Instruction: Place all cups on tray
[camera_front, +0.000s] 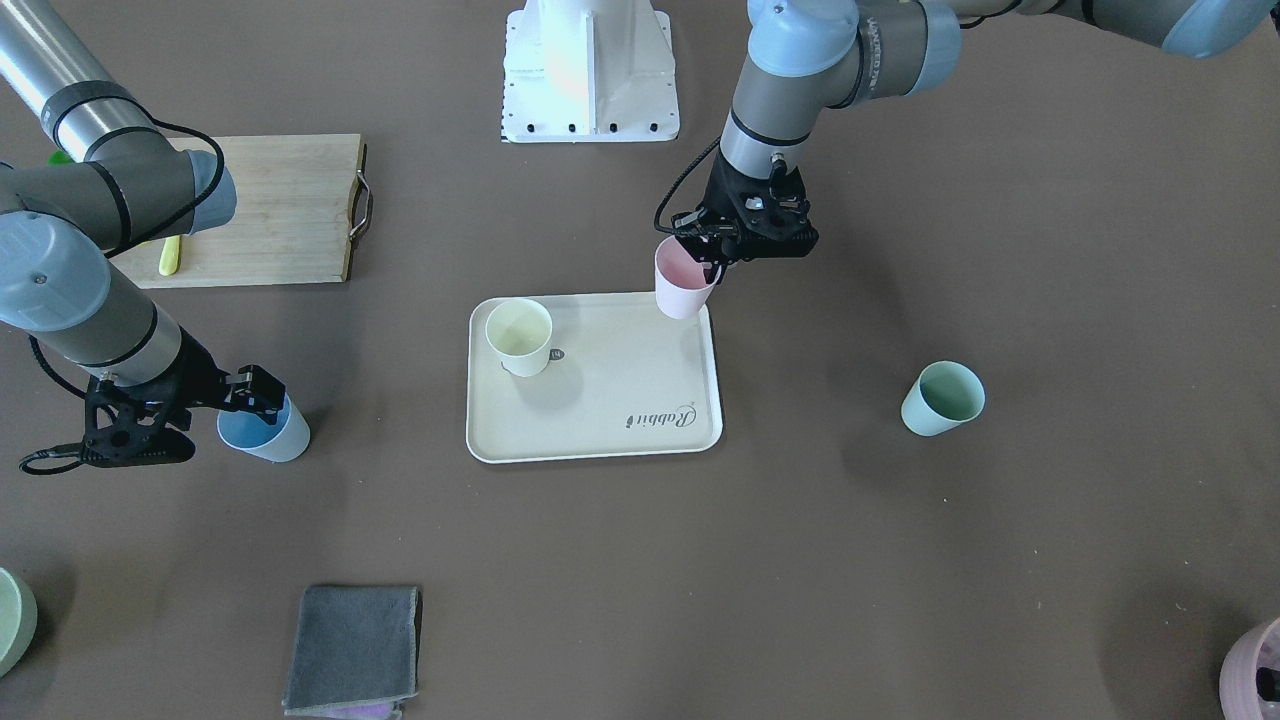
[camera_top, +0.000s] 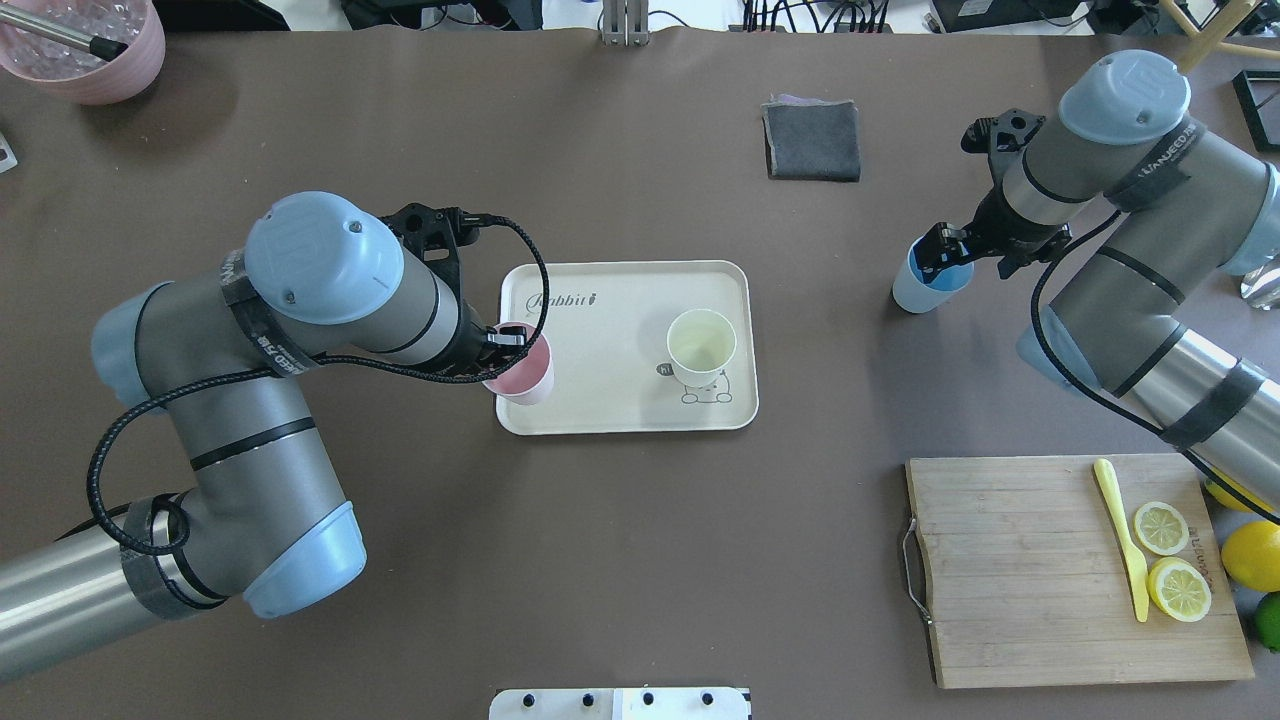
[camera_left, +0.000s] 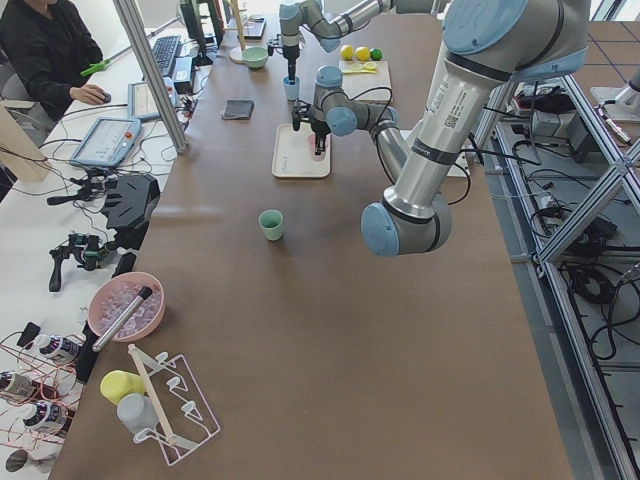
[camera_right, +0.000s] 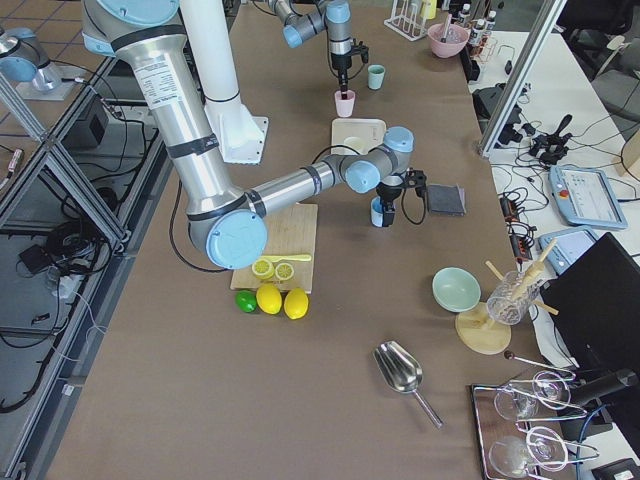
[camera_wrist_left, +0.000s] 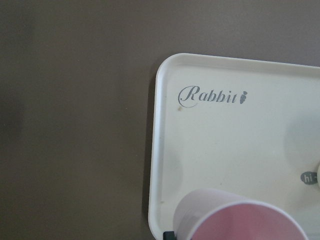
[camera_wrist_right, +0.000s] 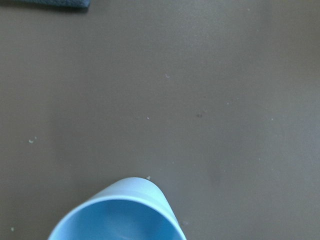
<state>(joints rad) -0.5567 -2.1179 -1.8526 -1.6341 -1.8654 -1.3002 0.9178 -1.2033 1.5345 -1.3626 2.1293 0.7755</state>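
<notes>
My left gripper (camera_front: 714, 266) is shut on the rim of the pale pink cup (camera_front: 683, 287) and holds it raised over the corner of the cream tray (camera_front: 620, 375) nearest my left arm. The left wrist view shows the pink cup (camera_wrist_left: 240, 220) above the tray's rim (camera_wrist_left: 156, 150). The pale yellow cup (camera_front: 519, 337) stands upright on the tray. My right gripper (camera_front: 266, 396) is open at the rim of the light blue cup (camera_front: 268, 432), upright at table level, apart from the tray. The mint green cup (camera_front: 942, 398) stands alone on the table; my left arm hides it in the overhead view.
A wooden cutting board (camera_top: 1040, 600) with lemon slices and a yellow knife lies near my right arm. A grey cloth (camera_top: 812, 140) lies at the far side. A mauve pot (camera_top: 85, 50) and a pale green bowl (camera_front: 12, 618) stand at the far corners.
</notes>
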